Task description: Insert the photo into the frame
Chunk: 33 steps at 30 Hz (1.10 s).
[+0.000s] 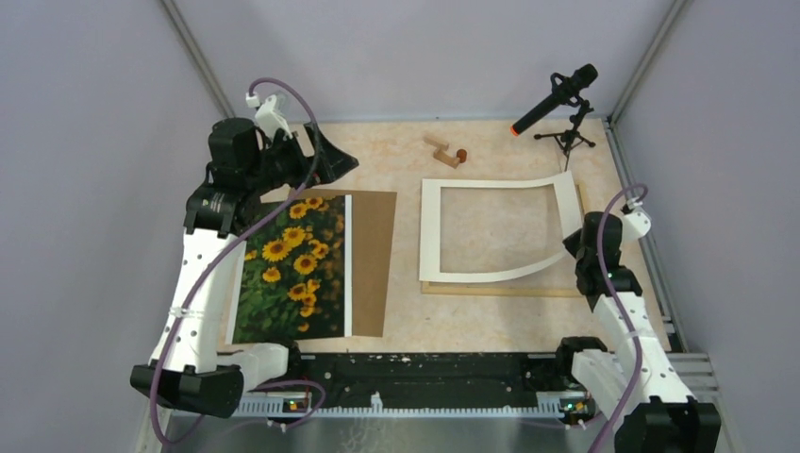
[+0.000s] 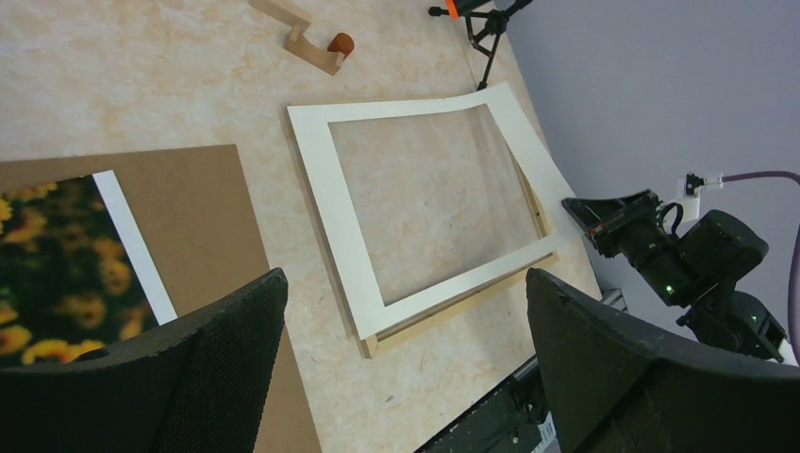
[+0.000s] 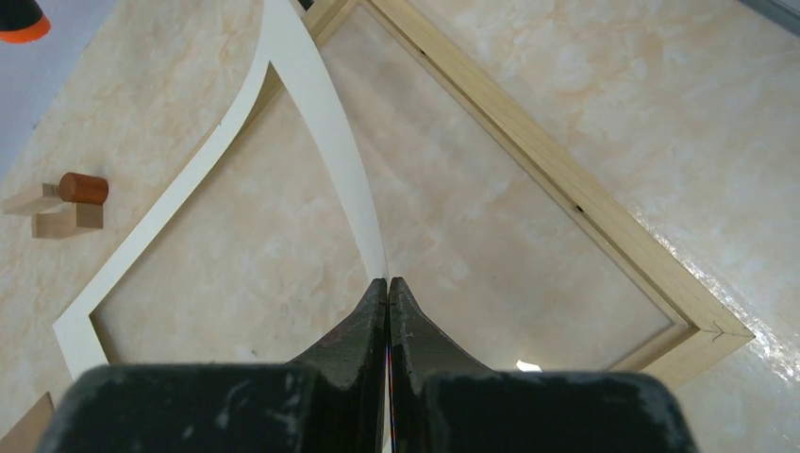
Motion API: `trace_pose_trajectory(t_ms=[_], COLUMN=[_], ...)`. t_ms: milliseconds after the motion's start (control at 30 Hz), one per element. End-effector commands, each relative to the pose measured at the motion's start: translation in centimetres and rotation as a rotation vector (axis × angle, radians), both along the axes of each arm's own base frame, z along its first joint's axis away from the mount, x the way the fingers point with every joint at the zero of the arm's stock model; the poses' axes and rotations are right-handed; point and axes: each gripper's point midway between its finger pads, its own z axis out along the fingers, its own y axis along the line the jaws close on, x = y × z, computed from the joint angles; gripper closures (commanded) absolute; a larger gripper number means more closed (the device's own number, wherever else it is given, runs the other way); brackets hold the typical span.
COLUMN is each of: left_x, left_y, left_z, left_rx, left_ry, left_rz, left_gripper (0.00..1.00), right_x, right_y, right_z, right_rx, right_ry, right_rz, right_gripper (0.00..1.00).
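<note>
The photo point(image 1: 292, 269), sunflowers on dark green, lies flat at the left on a brown backing board point(image 1: 373, 255); its corner shows in the left wrist view point(image 2: 57, 274). My left gripper point(image 1: 323, 159) hovers open past the photo's far edge, fingers wide apart point(image 2: 406, 279) with nothing between them. The frame point(image 1: 500, 289) lies on the right of the table, its pale wooden rails plain in both wrist views point(image 2: 462, 307) point(image 3: 566, 179). A white mat border point(image 1: 429, 236) rests on it. My right gripper point(image 1: 572, 239) is shut point(image 3: 388, 280) on the mat's right strip point(image 3: 321, 123), which curves up off the frame.
Small wooden blocks point(image 1: 443, 151) with a red-brown knob lie at the back centre. A microphone on a tripod point(image 1: 557, 99) stands at the back right. Grey walls close in on both sides. The black base rail runs along the near edge.
</note>
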Motion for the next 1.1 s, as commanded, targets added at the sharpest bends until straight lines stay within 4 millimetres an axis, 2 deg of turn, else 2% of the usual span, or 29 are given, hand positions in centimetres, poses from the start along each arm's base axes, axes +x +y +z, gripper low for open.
trace_pose_trajectory(t_ms=[0,267,467,633,733,1067], left_x=[-0.1,0.3,0.6,0.9,1.0,1.0], left_y=[-1.3,-2.8,-3.3,-3.5,-3.6,-3.6], left_z=[1.1,-1.9,-2.9,-3.4,-3.7,-4.4], left_rx=[-0.008,0.005,0.013,0.017,0.018,0.032], left_ry=[-0.085,-0.027,-0.008,0.006,0.012,0.018], left_rz=[-0.050,-0.098,-0.115,-0.117,-0.119,-0.121], left_gripper=[0.01,0.01,0.01,0.01,0.01,0.01], right_x=[1.1,1.5,3.0,3.1,2.4,1.6], right_y=[-1.3,-2.9,-0.6,0.6,0.5,1.0], right_z=[2.0,2.0,0.8,-0.1,-0.3,1.8], right_rx=[-0.061,-0.094,-0.041,0.031,0.048,0.012], right_ry=[-0.051,-0.020,-0.012,-0.035,-0.027,0.022], right_rz=[-0.002,0.111,0.318,0.337,0.310,0.377], right_gripper=[1.00,1.00,1.00,1.00,1.00,1.00])
